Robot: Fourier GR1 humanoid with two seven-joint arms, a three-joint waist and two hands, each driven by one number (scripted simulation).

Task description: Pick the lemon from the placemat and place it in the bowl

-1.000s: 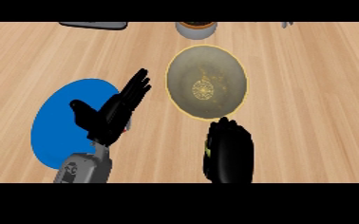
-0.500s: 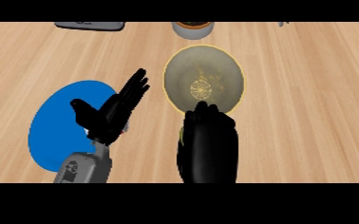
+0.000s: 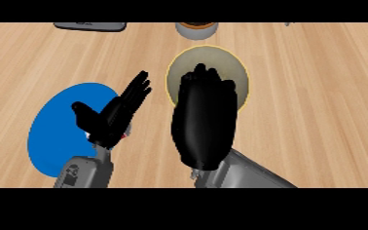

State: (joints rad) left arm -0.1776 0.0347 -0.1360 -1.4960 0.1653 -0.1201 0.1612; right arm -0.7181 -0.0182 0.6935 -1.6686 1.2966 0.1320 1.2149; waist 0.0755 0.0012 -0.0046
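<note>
Lemon was nowhere visible; it was judged hidden under the right hand [image 3: 205, 122], whose fingers could not be told as spread or closed. Nearest, the left hand [image 3: 115, 114] was held with fingers straight over the blue placemat [image 3: 54, 136]. Within a second the right hand had been carried forward over the bowl [image 3: 237, 75] on the worktop [image 3: 309, 102], so release seemed near.

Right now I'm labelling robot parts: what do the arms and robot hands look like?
Both robot hands, left and right, are plain black with fingers and a thumb. Each sits on a boxy grey forearm, left and right. A small dark marking shows on the left forearm. No cables visible.
</note>
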